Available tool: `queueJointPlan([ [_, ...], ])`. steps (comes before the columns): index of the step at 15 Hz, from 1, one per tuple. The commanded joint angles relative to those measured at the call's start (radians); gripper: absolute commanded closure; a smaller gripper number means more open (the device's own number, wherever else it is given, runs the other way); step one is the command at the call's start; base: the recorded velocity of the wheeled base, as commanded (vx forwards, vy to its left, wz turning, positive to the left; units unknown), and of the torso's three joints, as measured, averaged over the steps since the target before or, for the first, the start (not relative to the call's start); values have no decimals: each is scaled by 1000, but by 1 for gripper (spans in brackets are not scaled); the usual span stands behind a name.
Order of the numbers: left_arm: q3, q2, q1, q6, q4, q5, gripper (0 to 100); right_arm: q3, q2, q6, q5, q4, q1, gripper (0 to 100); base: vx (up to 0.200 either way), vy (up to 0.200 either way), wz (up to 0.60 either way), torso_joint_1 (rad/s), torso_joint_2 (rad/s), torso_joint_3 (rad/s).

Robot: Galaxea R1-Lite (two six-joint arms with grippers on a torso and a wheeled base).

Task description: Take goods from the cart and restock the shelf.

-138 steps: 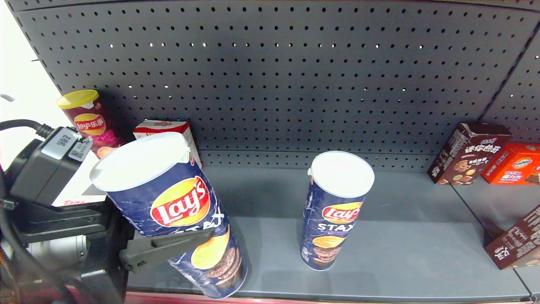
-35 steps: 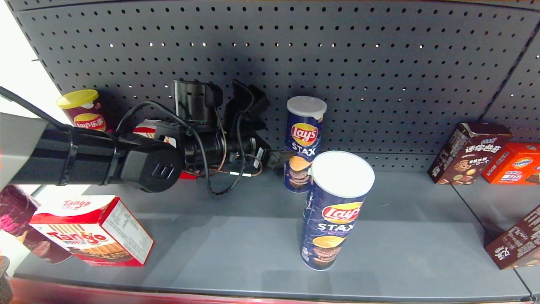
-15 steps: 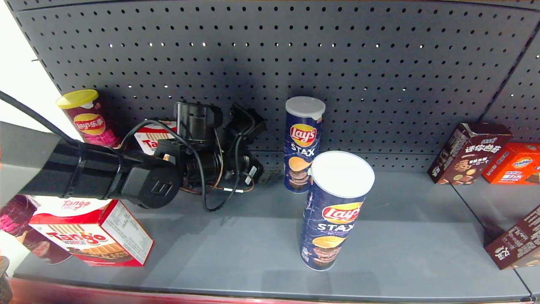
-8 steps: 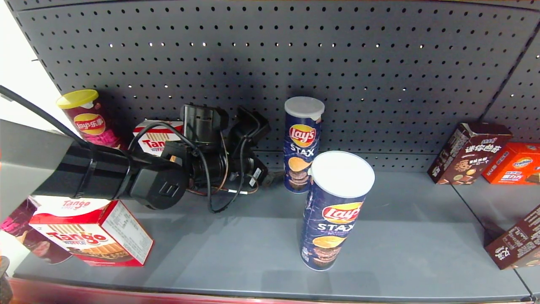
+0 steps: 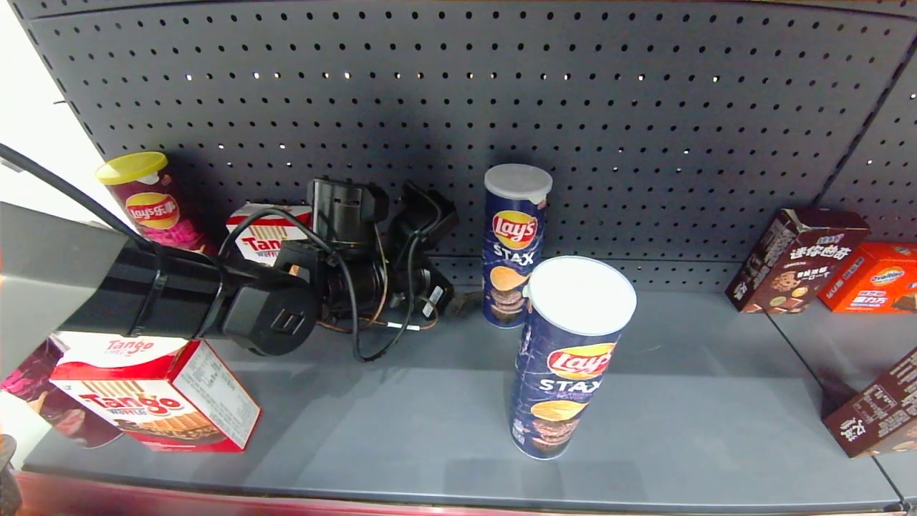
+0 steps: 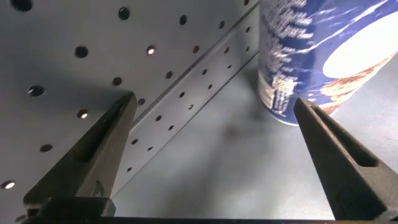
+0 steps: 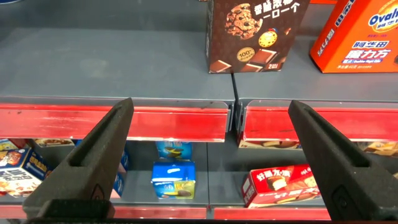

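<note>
Since the first look, the left gripper point(image 6: 214, 106) has carried the rear can point(image 5: 514, 244) from the front left corner of the shelf point(image 5: 716, 430) to its back edge and let go, and in the last seconds it has drawn back a little. Its fingers are spread with nothing between them, just beside the foot of that can. The rear can stands upright against the pegboard point(image 5: 573, 107), white lid on, contents hidden. The front can point(image 5: 566, 358) stands upright mid-shelf toward the front edge, also lidded. A red can point(image 5: 150, 197) with a yellow lid and a wafer box point(image 5: 269, 229) sit at the back left, and another wafer box point(image 5: 154, 401) at the front left corner. The right gripper point(image 7: 210, 106) is spread too, empty, facing the shelf's red front edge below a brown box point(image 7: 258, 34).
</note>
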Motion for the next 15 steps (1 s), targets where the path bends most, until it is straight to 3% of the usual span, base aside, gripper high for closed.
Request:
queueJointPlan([
  [1, -4, 1, 2, 0, -2, 20, 0, 0, 0, -1, 0, 0, 0, 0, 0, 0, 0, 0, 0, 0],
  [9, -42, 39, -9, 0, -2, 30, 0, 0, 0, -1, 0, 0, 0, 0, 0, 0, 0, 0, 0, 0],
  [13, -16, 21, -9, -3, 0, 30, 0, 0, 0, 1, 0, 0, 0, 0, 0, 0, 0, 0, 0, 0],
  [15, 30, -95, -12, -4, 10, 30, 0, 0, 0, 1, 0, 2, 0, 0, 0, 0, 0, 0, 0, 0],
])
